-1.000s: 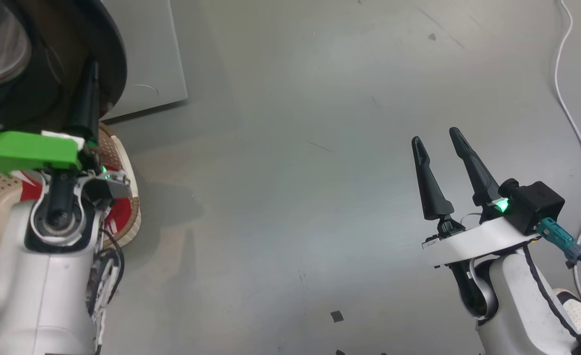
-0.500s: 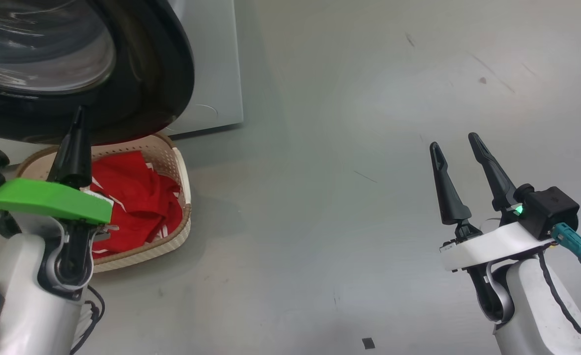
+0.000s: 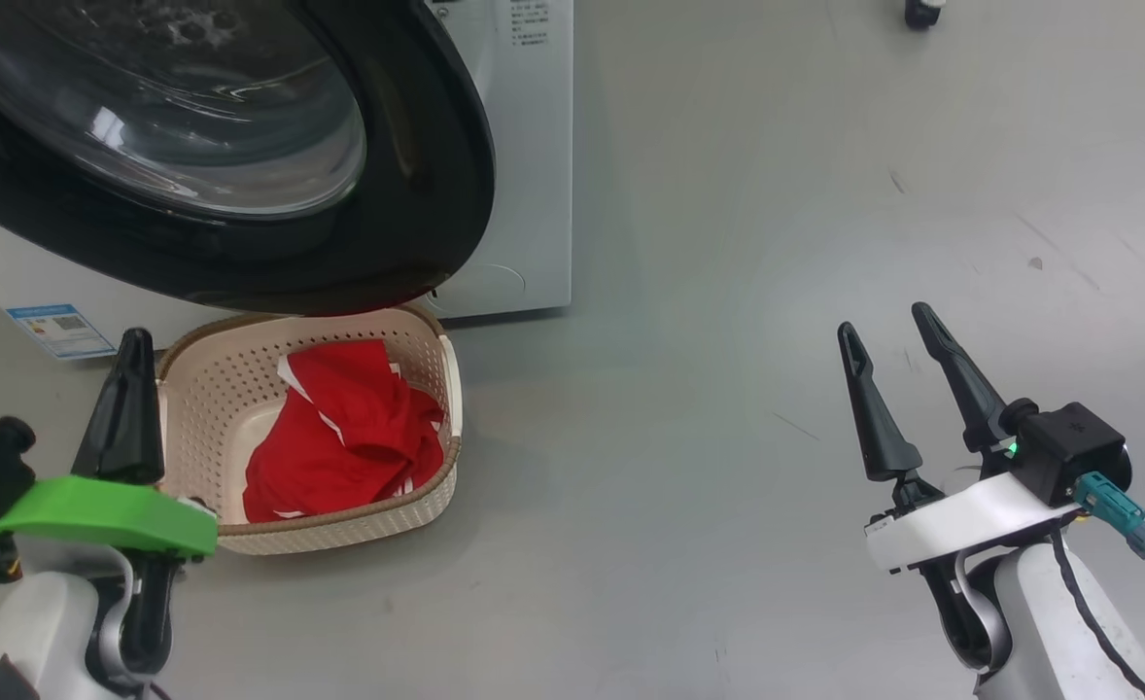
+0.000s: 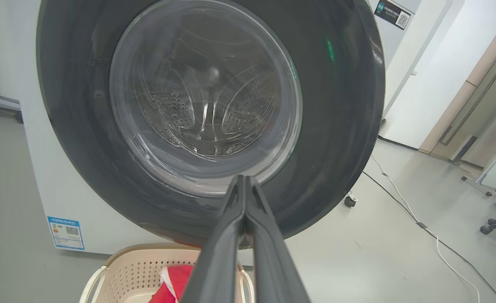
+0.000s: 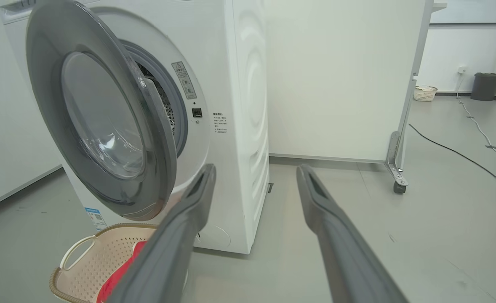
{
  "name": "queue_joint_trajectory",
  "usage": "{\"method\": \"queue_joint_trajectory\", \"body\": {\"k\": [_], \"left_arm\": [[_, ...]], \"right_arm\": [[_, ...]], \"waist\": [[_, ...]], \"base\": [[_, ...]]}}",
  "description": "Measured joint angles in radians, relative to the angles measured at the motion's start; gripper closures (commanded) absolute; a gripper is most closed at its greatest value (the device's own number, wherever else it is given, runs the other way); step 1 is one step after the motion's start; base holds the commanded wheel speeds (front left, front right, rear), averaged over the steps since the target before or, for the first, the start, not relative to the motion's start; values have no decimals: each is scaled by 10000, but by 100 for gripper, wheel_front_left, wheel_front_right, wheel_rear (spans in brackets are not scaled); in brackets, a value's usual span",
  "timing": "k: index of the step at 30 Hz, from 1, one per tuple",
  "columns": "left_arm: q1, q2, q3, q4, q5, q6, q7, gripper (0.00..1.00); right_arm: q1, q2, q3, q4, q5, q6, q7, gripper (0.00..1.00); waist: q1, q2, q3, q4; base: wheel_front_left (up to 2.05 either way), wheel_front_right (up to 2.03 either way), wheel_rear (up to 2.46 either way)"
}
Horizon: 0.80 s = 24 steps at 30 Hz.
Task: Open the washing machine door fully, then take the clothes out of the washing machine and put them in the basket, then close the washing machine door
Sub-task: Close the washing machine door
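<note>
**A:** red clothes (image 3: pixel 349 447) are in the cream basket (image 3: pixel 198 408), just below the half-open washing machine door (image 3: pixel 436 194); shutting time?

**B:** yep; left gripper (image 4: pixel 244 181) is pinched closed and empty, facing the glass; I'd push the black rim, not the bowl; right gripper (image 3: pixel 884 323) is spread wide, holding nothing

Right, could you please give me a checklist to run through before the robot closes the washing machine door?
1. The clothes lie in the basket: ok.
2. The drum is empty: ok, it looks bare through the washing machine door glass.
3. Door ajar, free to swing: ok.
4. Basket sits below the door's rim, seemingly apart: ok.
5. The left gripper shut, empty: ok.
6. The right gripper open, empty: ok.
</note>
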Motion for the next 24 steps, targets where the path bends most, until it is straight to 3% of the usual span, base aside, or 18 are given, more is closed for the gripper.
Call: {"method": "queue_joint_trajectory", "body": {"k": [21,24], "left_arm": [[1502,-761,1225,-1808,3110,913,12,100],[1733,-957,1206,-1944,3306,943,12,49]], "right_arm": [[367,-82,81,-205,-54,0,0,0],[376,-79,71,-234,-54,0,0,0]], "waist": [[0,0,-481,646],[0,0,-463,665]], "base": [[0,0,0],[0,0,0]]}}
